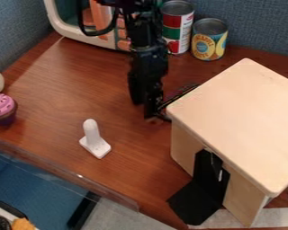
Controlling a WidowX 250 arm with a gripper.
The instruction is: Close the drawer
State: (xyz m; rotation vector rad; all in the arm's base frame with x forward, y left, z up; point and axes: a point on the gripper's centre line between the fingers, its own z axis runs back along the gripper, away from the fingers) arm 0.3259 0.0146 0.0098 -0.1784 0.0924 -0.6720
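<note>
The black gripper (155, 112) hangs low over the wooden table, close to the left corner of a pale wooden cabinet (240, 121). Whether it touches the cabinet cannot be told. A black piece (200, 200) sticks out from an opening in the cabinet's lower front and slants down toward the table's front edge. I cannot tell whether this piece is part of the drawer; the inside of the opening is mostly hidden.
A white hook-like piece (94, 140) stands on the table (62, 99) left of the cabinet. Two cans (209, 40) and a toy microwave (80, 38) are at the back. A pink-topped cupcake (2, 108) lies at the left edge. A clear rim (80, 176) borders the front.
</note>
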